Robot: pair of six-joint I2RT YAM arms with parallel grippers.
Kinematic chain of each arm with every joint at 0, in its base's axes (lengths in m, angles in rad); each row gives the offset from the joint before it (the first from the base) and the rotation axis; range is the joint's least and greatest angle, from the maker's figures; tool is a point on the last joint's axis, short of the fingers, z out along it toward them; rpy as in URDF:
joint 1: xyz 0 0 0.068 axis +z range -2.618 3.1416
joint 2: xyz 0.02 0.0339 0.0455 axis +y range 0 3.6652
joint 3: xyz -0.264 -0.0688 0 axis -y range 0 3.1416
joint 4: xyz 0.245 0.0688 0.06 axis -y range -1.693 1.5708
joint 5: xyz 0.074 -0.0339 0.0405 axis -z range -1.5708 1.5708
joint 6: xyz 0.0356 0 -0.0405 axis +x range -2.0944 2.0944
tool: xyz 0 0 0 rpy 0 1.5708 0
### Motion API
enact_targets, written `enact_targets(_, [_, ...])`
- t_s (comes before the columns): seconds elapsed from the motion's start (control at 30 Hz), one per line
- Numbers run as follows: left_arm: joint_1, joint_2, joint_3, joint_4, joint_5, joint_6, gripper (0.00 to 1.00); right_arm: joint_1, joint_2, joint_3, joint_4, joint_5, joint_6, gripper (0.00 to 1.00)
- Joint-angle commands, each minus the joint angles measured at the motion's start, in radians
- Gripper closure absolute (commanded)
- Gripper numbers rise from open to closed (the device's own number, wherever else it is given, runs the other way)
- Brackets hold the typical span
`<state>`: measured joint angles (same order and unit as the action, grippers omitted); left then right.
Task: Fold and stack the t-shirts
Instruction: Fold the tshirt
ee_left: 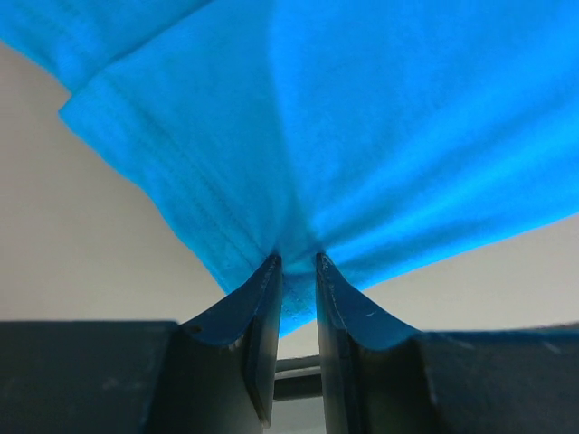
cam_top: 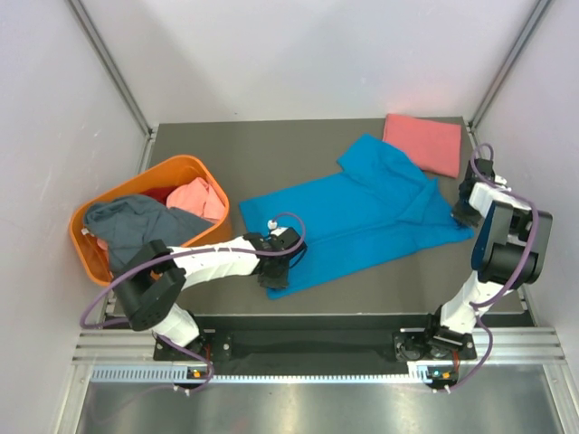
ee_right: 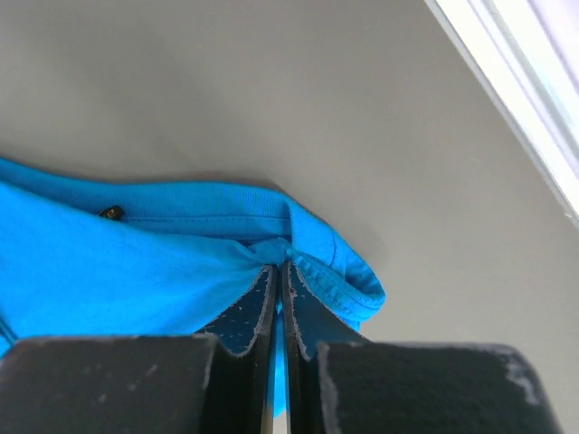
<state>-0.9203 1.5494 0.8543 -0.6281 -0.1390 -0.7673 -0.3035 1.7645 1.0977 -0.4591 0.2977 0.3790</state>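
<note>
Stretching slantwise across the tabletop, the bright blue t-shirt lies with its long axis running from near left to far right, and each hand sits at one end of that line. The left hand is at the near-left corner, its fingers drawn in over the hem but not pinching it, the narrow gap between them partly filled with blue cloth that fans away from the fingertips. The right hand is at the opposite end, fingers pressed almost together on a bunched fold beside a ribbed edge — probably the neckline, though the wrist view is too close to be sure. The shirt thus lies between the two hands. By my judgement, the next fold turns on carrying both ends the same way across that axis. A folded salmon-pink t-shirt lies at the far-right corner, just beyond the blue one; a grey-blue t-shirt and another salmon one sit in the orange basket at left.
</note>
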Motion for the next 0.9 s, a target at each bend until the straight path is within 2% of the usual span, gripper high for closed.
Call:
enact_targets(0.0, [-0.005,0.034,-0.032,-0.223,-0.175,-0.016,0.72,0.009,-0.049,-0.010,-0.041,0.128,-0.026,1.00])
enact_targets(0.27, [-0.054,0.026,-0.015,-0.306,-0.197,-0.078,0.72,0.009,-0.181,-0.133,-0.055,0.178,-0.034,1.00])
enact_targets(0.63, [-0.092,-0.067,0.002,-0.397,-0.195,-0.113,0.70,-0.072,-0.329,-0.219,-0.108,0.186,0.021,1.00])
enact_targets(0.7, [-0.092,-0.095,0.005,-0.386,-0.182,-0.103,0.69,-0.075,-0.338,-0.205,-0.116,0.164,0.012,0.91])
enact_targets(0.87, [-0.092,-0.074,0.075,-0.421,-0.228,-0.076,0.64,-0.077,-0.353,-0.156,-0.142,0.095,0.001,0.84])
